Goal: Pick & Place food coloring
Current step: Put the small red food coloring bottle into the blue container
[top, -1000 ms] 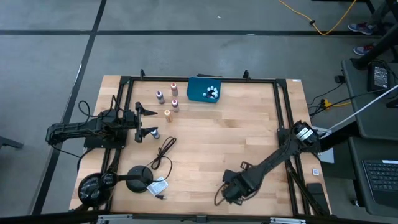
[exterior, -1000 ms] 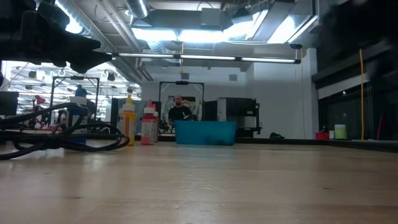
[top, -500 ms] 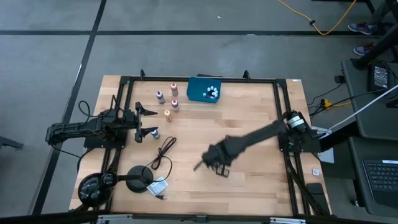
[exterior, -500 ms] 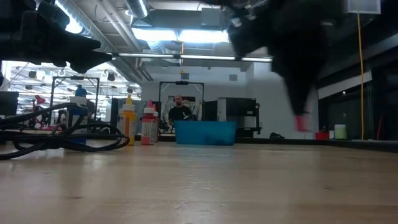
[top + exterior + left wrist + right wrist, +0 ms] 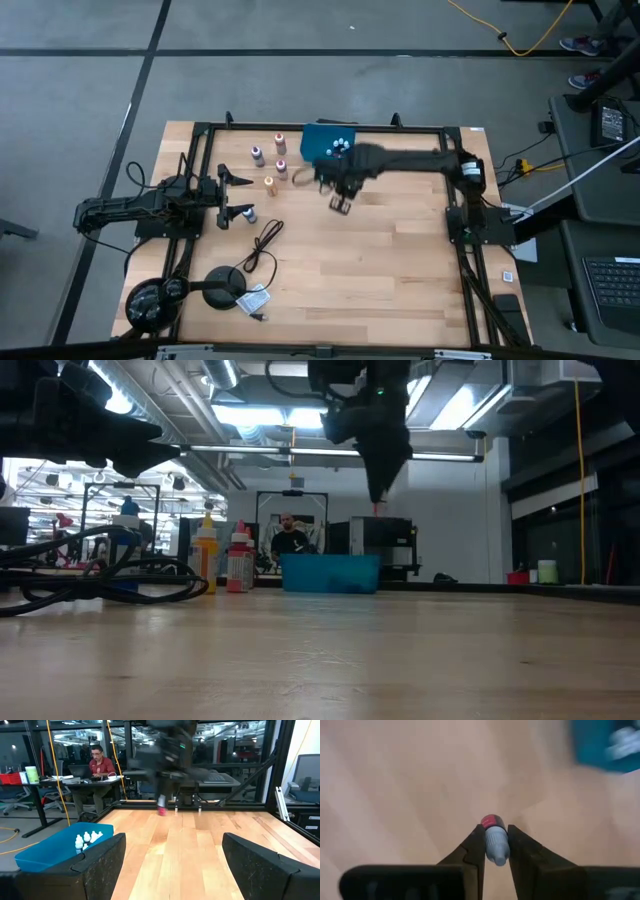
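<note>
Since a second ago the right arm has swung from the bench's (image 5: 400, 260) near edge, just right of the middle, across to the far edge; the left arm, the loose bottles and the cable lie as before.

Bench: pale wood, framed by a dark rail.

Right arm: it reaches in from the right edge along the far edge, blurred in the high view. The right gripper (image 5: 340, 205) hangs above the wood just near of the tray (image 5: 312, 148), clear of the surface in the low view. Its claw is clamped on a red food coloring bottle (image 5: 494, 841); the right wrist view shows the pale cap between the two fingers (image 5: 472, 851) and the red body poking out beyond their tips.

Left arm: parked at the left edge, the left gripper (image 5: 238, 196) with its claw apart and nothing between the fingers.

Tray: teal, at the far edge near the middle, with a cluster of white-capped bottles (image 5: 341, 148) lying inside it.

Cable (image 5: 262, 246): black, coiled on the wood toward the near left corner.

Loose bottles: four stand between the tray and the left gripper, well apart from the right gripper: two pink-bodied bottles (image 5: 281, 143), a purple bottle (image 5: 257, 154) and an orange bottle (image 5: 269, 184).

A person (image 5: 290, 540) sits at a desk beyond the bench.
</note>
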Controlling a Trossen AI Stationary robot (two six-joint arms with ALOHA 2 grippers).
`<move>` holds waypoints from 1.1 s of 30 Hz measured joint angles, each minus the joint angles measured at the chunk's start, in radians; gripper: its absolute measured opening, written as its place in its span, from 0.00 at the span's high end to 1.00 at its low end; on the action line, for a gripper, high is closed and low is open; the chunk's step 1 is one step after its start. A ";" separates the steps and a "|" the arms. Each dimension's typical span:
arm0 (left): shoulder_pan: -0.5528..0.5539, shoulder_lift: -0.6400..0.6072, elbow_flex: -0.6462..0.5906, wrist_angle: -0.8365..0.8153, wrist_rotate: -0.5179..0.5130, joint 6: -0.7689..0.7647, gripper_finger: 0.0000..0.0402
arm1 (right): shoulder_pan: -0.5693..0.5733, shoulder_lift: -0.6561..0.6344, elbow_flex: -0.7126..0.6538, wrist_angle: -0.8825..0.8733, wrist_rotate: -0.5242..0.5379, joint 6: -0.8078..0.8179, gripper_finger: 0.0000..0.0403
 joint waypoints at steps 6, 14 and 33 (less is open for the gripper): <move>0.000 0.000 0.000 0.000 0.000 0.000 0.18 | -0.127 0.021 0.105 -0.031 0.033 -0.055 0.83; 0.000 0.000 0.000 0.000 0.000 0.000 0.18 | -0.255 0.128 0.303 -0.077 0.035 -0.128 0.82; 0.000 0.000 0.000 0.000 0.000 0.000 0.18 | -0.381 0.414 0.504 -0.086 0.012 -0.215 0.82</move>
